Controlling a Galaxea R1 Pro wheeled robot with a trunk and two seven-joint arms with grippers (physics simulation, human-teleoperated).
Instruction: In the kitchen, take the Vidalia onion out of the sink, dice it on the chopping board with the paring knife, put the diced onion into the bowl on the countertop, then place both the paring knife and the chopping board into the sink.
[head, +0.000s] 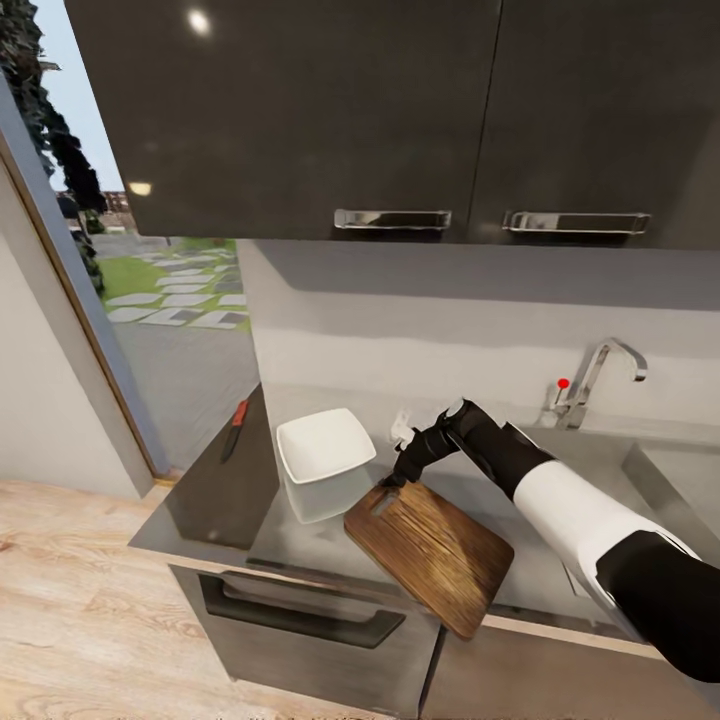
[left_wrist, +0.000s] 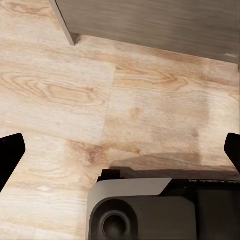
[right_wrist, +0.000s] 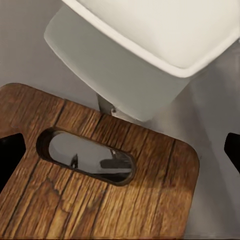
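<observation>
Hovering over the slotted end of the chopping board (head: 432, 553), my right tool (head: 397, 478) points down at the bench (head: 215, 500). In the right wrist view its two dark fingertips (right_wrist: 10, 157) sit at opposite edges of the picture, so the jaws are spread wide with nothing between them; the board's oval slot (right_wrist: 86, 162) lies left of centre under the gap. I cannot tell from the head view whether the fingertips touch the wood.

The chopping board lies flat on the bench, turned at an angle, with its near corner overhanging the front edge above the dark cabinet front (head: 300, 615). The bowl (head: 325, 462) stands just beyond the slotted end, close beside the board; in the right wrist view the bowl's white wall (right_wrist: 115, 75) rises directly past the board's edge. I cannot tell whether the two touch.

The paring knife (head: 235, 427) lies well apart from the board, on the far left part of the bench near the window, red handle away from me. The sink (head: 675, 475) is to the right, with the chrome tap (head: 598, 380) and its red knob (head: 563, 383) at the back wall.

My left tool (left_wrist: 120, 150) hangs over the wooden floor (left_wrist: 100, 100), fingertips wide apart and holding nothing.
</observation>
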